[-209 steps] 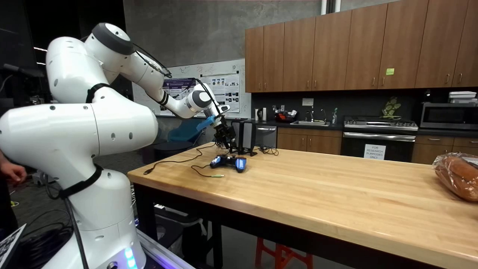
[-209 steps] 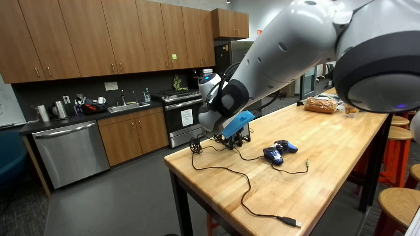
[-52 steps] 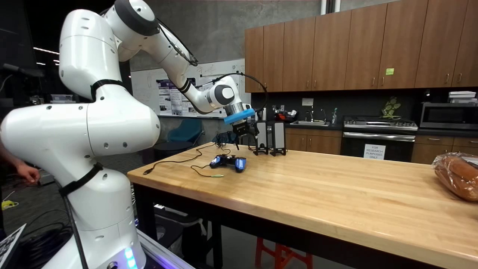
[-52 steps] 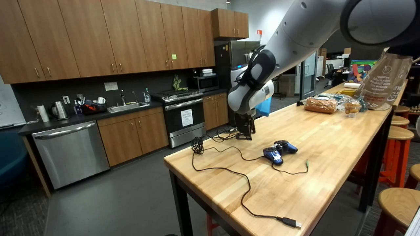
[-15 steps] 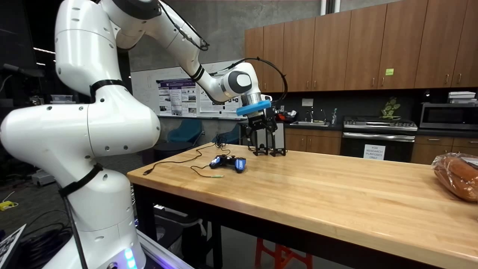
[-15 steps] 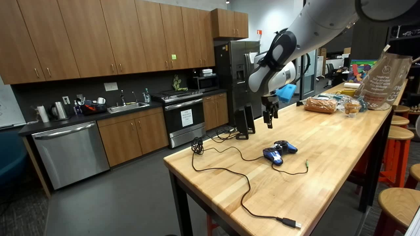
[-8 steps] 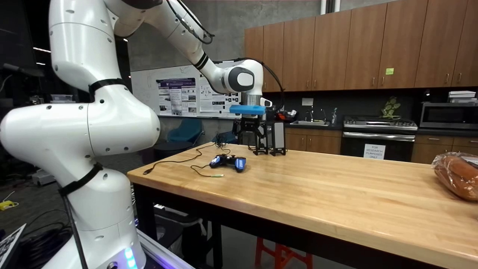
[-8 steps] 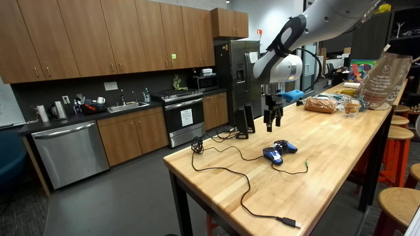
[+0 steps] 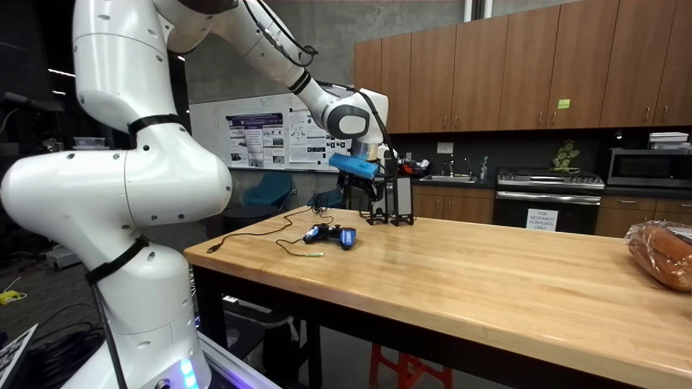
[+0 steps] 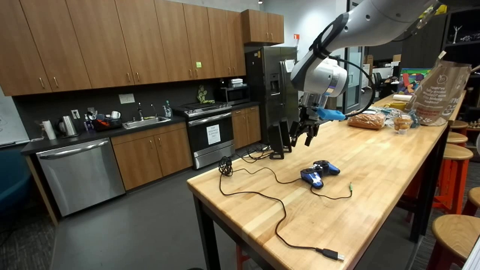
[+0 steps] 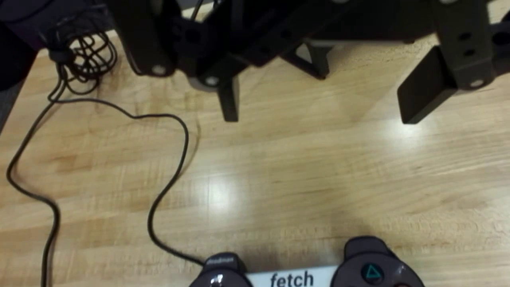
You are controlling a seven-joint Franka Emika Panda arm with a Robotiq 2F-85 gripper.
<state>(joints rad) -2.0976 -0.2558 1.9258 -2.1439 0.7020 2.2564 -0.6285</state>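
Black end effector (image 10: 301, 142), spread wide, gripping nothing, hangs above table (image 9: 486, 270) near speakers (image 9: 403, 194), which stand upright unaided. Blue controller (image 10: 318, 173) lies on table, clear of end effector, resting by own weight; cord (image 11: 159, 115) reaching it slack, so probably no tug.

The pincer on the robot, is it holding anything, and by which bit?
Nothing is held: the pincer is open, with tabletop showing between its jaws in the wrist view. The game controller lies untouched.
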